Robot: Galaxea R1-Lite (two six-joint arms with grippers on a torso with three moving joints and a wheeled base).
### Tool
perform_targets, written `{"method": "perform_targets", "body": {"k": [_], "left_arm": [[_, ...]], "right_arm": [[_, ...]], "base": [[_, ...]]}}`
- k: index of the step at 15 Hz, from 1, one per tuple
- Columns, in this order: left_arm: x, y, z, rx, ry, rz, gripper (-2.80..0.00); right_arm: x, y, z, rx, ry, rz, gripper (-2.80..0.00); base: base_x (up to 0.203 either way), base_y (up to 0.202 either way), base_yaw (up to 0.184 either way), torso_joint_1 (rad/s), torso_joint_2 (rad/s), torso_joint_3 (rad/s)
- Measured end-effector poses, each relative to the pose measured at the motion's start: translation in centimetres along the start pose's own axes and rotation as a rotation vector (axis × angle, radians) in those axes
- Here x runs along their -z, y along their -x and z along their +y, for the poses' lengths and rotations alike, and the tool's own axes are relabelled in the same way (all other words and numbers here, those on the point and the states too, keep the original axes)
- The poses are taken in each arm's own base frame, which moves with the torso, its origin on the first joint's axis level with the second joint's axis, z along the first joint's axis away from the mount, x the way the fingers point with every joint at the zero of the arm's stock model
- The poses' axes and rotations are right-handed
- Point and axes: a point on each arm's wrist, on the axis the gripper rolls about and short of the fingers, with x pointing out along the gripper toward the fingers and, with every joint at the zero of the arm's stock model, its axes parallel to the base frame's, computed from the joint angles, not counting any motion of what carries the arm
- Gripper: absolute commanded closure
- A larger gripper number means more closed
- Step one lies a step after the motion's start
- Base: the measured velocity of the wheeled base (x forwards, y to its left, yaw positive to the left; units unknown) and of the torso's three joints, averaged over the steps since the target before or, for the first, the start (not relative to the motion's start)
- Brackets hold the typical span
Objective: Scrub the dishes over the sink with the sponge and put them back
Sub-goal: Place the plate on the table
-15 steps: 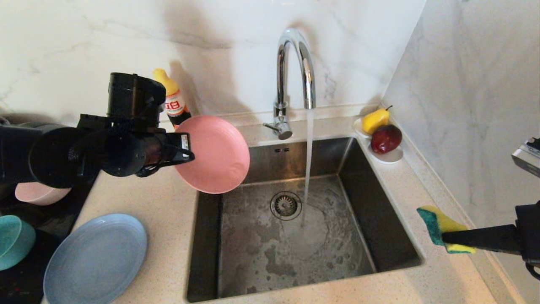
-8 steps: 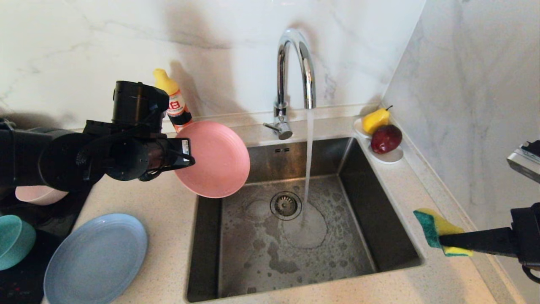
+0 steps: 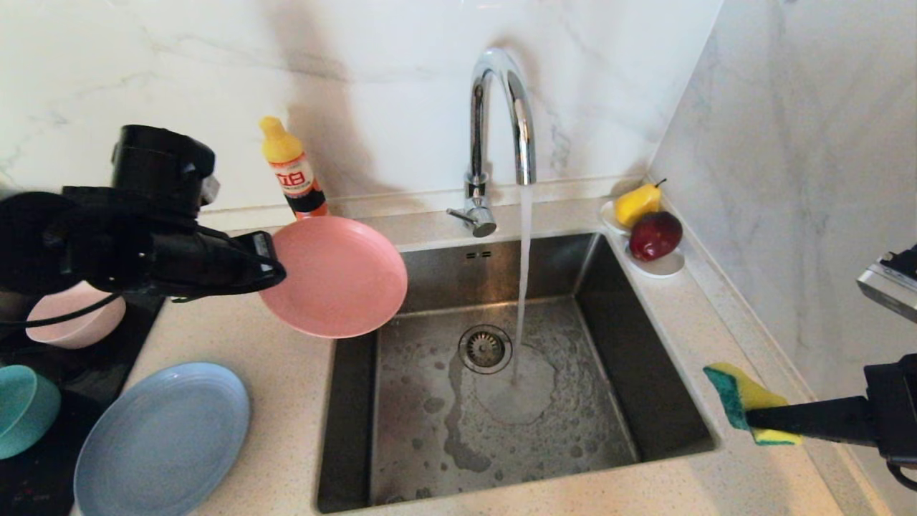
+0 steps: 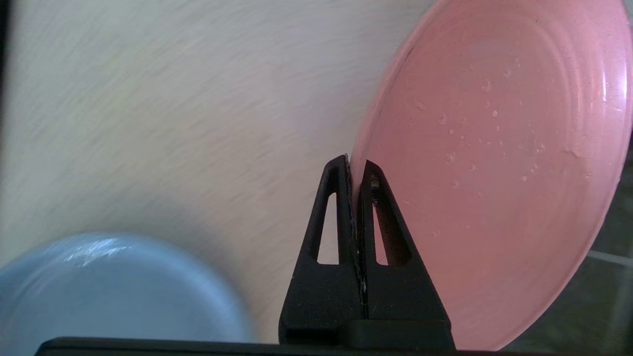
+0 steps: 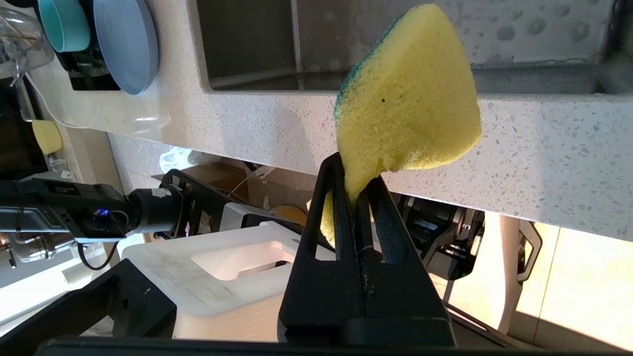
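My left gripper (image 3: 266,261) (image 4: 357,165) is shut on the rim of the salmon-pink plate (image 3: 333,276) (image 4: 494,163), held in the air over the counter at the sink's (image 3: 344,430) left edge, wet with droplets. At the sink's right rim my right gripper (image 3: 749,417) (image 5: 355,173) is shut on the yellow sponge (image 3: 741,398) (image 5: 410,94) with its green layer. The light blue plate (image 3: 163,441) (image 4: 113,291) lies on the counter at the front left. A teal bowl (image 3: 21,408) and a pale pink bowl (image 3: 71,322) sit at the far left.
Water runs from the chrome tap (image 3: 501,122) into the basin beside the drain strainer (image 3: 486,348). A yellow-capped bottle (image 3: 292,168) stands against the back wall. A pear (image 3: 637,203) and a dark red fruit (image 3: 655,235) rest on a white saucer (image 3: 663,266) at the back right.
My left arm has drawn the pink plate leftward, away from the sink, and tipped it flatter. The right gripper with the sponge has stayed almost still.
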Motion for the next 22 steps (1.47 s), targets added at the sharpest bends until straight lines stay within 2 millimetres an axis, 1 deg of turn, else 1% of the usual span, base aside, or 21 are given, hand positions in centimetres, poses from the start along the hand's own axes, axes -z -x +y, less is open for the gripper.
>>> {"method": "perform_targets", "body": {"k": [2,4,6,10,12,14,19,22], "left_arm": [[-1.3,1.1,3.1,0.0,0.078,0.041,0.0],[-2.1,2.2,6.0,-0.009,0.135,0.046,0.0],[-2.3,2.7,8.8,-0.061,0.178,0.039,0.0],[-1.9,2.6,13.0,-0.119,0.247,0.05,0.0],[-1.9,1.7,15.0,-0.123,0.278,0.044,0.0],[-1.9,0.4,16.3,-0.131,0.296,0.041,0.0],[-1.4,-4.2,18.2,-0.057,0.357,0.054,0.0],[-1.3,-6.1,19.1,-0.055,0.378,0.053,0.0]], "right_arm": [[-0.2,-0.1,0.0,-0.001,-0.001,0.003,0.0],[-0.5,-0.5,0.0,-0.004,0.001,-0.003,0.0],[-0.8,-1.1,-0.1,-0.021,0.009,-0.021,0.0],[-0.9,-1.9,-0.4,-0.01,0.002,0.001,0.0],[-0.9,-2.0,-0.5,-0.009,0.0,0.006,0.0],[-0.9,-2.1,-0.5,-0.009,-0.002,0.01,0.0],[-0.8,-2.2,-0.6,-0.019,-0.007,0.019,0.0],[-1.1,-2.0,-0.5,-0.021,-0.005,0.004,0.0]], "base": [[0.0,0.0,0.0,0.0,0.0,0.0],[0.0,0.0,0.0,0.0,0.0,0.0],[0.0,0.0,0.0,0.0,0.0,0.0],[0.0,0.0,0.0,0.0,0.0,0.0],[0.0,0.0,0.0,0.0,0.0,0.0],[0.0,0.0,0.0,0.0,0.0,0.0],[0.0,0.0,0.0,0.0,0.0,0.0],[0.0,0.0,0.0,0.0,0.0,0.0]]}}
